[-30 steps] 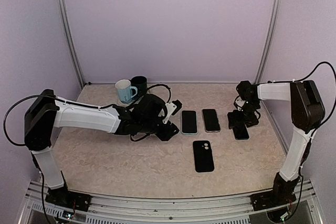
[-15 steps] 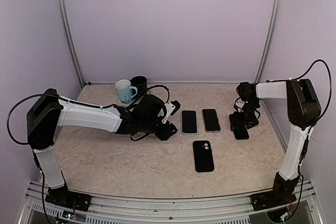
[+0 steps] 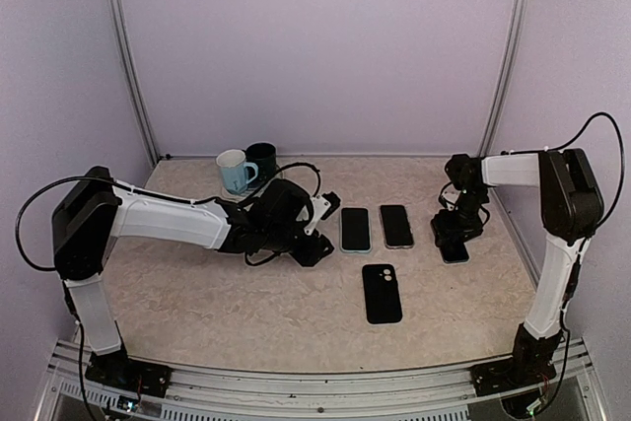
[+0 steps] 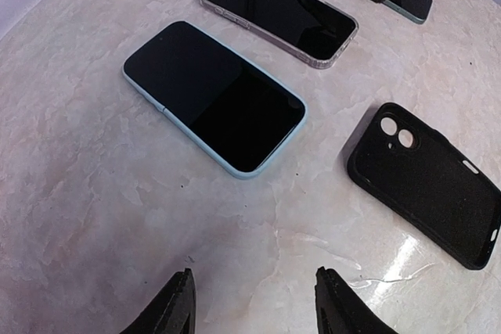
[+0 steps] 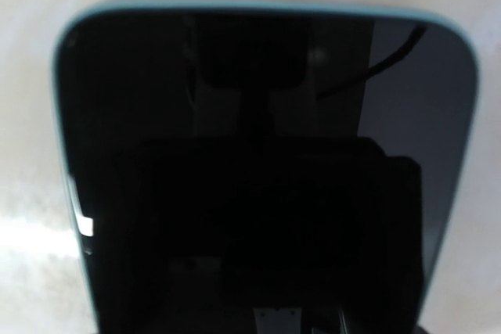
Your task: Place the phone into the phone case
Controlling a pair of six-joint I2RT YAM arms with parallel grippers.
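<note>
Nearest the arm bases lies the black phone case [image 3: 382, 293], with no phone in it. Left of it and a little farther, the left gripper [image 4: 254, 307] hovers low with its jaws about half apart, holding nothing. Just beyond the case, 2 phones lie side by side: a teal-edged phone [image 3: 355, 229] and a clear-edged phone [image 3: 396, 226]. Beyond and right of the case, a 3rd phone [image 3: 455, 253] lies under the right gripper [image 3: 455, 232]. That gripper has settled lower over the last second, narrowing from wide. Whether it grips yet I cannot tell. This is probably the phone chosen, and a lift seems near. Farthest, beyond-left of the case, stand a light-blue mug [image 3: 233, 171] and a dark mug [image 3: 263, 157].
</note>
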